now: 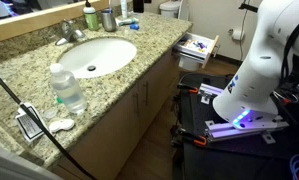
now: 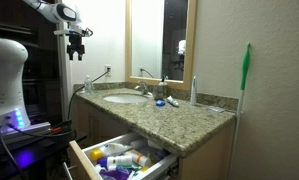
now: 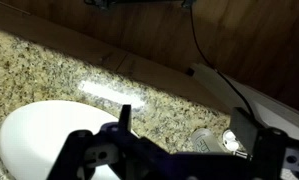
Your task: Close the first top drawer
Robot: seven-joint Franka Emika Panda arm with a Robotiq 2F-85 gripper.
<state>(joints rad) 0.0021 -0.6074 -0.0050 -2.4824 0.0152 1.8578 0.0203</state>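
The top drawer of the vanity is pulled out, with several toiletries inside. It also shows at the far end of the cabinet in an exterior view. My gripper hangs high above the counter's other end, well away from the drawer. In the wrist view my gripper is open and empty. It looks down on the granite counter between the sink and a plastic bottle. The drawer is out of the wrist view.
The counter holds a white sink, a faucet, a water bottle, cups and a black cable. A green-handled brush stands at the counter's end. The robot base stands beside the cabinet.
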